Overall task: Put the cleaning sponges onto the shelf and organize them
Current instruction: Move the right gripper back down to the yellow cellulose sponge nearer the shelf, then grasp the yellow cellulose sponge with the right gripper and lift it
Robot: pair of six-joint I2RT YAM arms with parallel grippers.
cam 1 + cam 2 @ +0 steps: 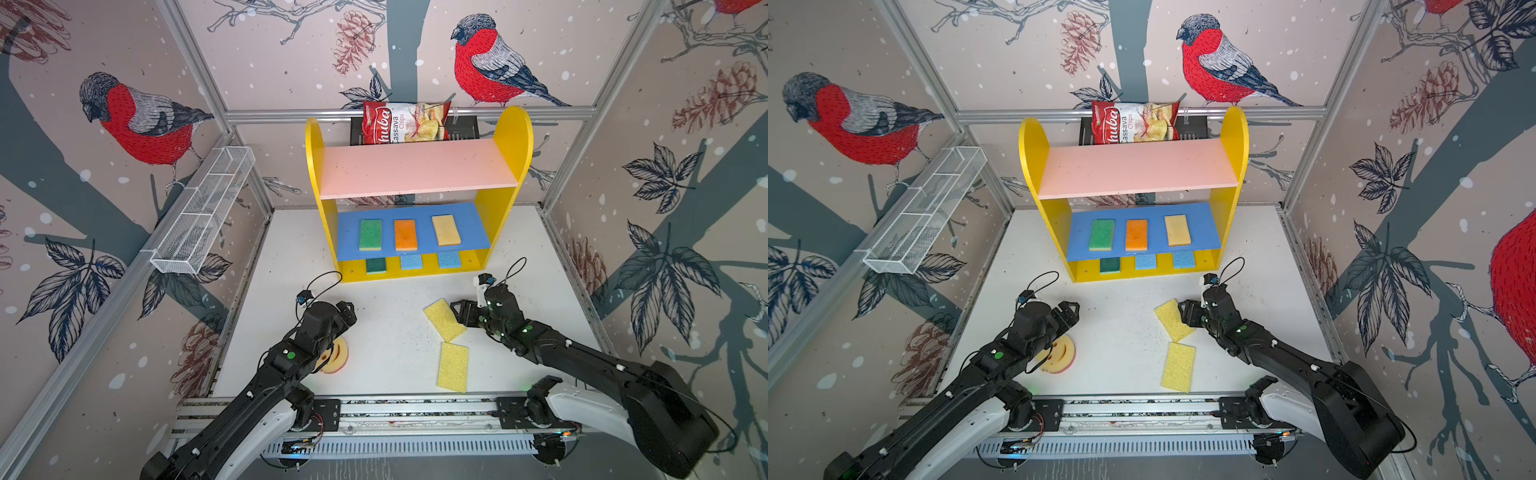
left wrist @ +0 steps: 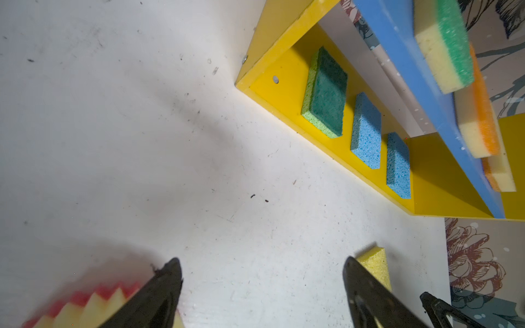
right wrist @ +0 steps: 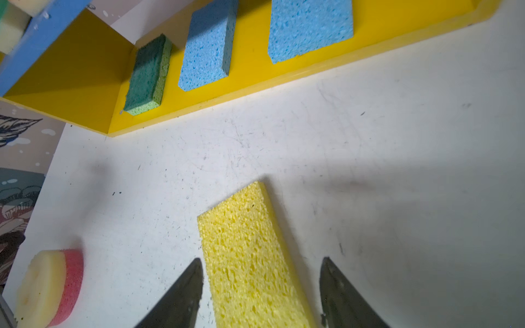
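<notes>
The shelf [image 1: 513,137] stands at the back of the table. Its blue middle board carries green [image 1: 370,235], orange [image 1: 405,235] and tan [image 1: 446,230] cleaning sponges. A dark green one [image 1: 376,265] and two light blue ones [image 1: 411,262] lie on the yellow base. Two yellow sponges [image 1: 444,320] [image 1: 453,367] lie on the table. My right gripper [image 3: 262,259] is open, straddling the farther yellow sponge [image 3: 250,255] with a gap on each side. My left gripper [image 2: 262,259] is open over bare table. The round smiley sponge [image 1: 338,355] lies partly under the left arm.
A white wire basket [image 1: 203,212] hangs on the left wall. A red-white chips bag [image 1: 405,122] sits in a black basket [image 1: 465,129] behind the shelf. The pink top board [image 1: 417,168] is bare. An aluminium rail [image 1: 415,409] runs along the table's front edge.
</notes>
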